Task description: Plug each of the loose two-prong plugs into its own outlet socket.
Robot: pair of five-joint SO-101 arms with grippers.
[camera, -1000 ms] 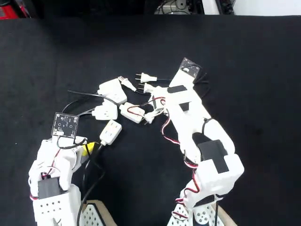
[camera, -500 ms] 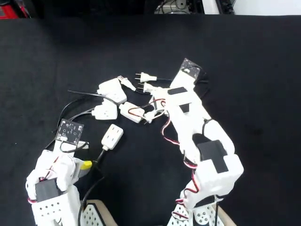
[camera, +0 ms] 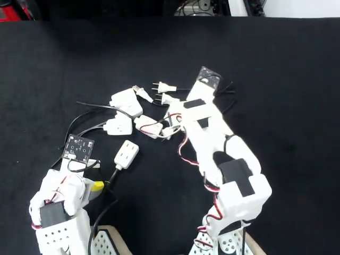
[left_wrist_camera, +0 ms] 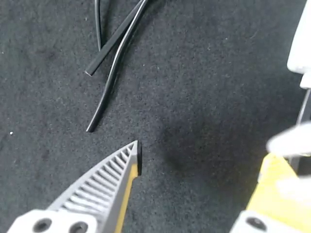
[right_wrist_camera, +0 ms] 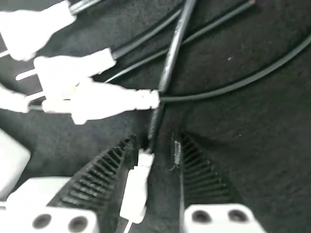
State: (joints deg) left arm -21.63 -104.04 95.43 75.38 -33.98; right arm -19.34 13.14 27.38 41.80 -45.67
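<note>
Several white outlet sockets (camera: 126,101) bunch up at mid-desk, cords looping off to the left, and loose two-prong plugs (camera: 164,87) lie just beyond them on the far side. Plenty of bare black desk (camera: 287,106) on the right and along the far edge. The near left is tighter: the left arm (camera: 58,207) sits there, with one socket (camera: 126,152) lying just beside it.

The right arm (camera: 212,138) stretches over the cluster. Its right gripper (right_wrist_camera: 154,143) sits low, jaws apart, straddling a small white plug (right_wrist_camera: 136,187) and the black cord (right_wrist_camera: 167,73) running from it. That plug lies close against one jaw; whether it touches, can't tell. Three more plugs (right_wrist_camera: 104,99) fan out just past the jaws. From above, the arm's body covers the jaws and part of the cluster.

The left gripper (left_wrist_camera: 201,155) hangs over bare desk, jaws wide apart, nothing between them, with two thin black cords (left_wrist_camera: 112,53) ahead. A white piece (left_wrist_camera: 301,48) at the frame edge is cut off, too blurred to name.
</note>
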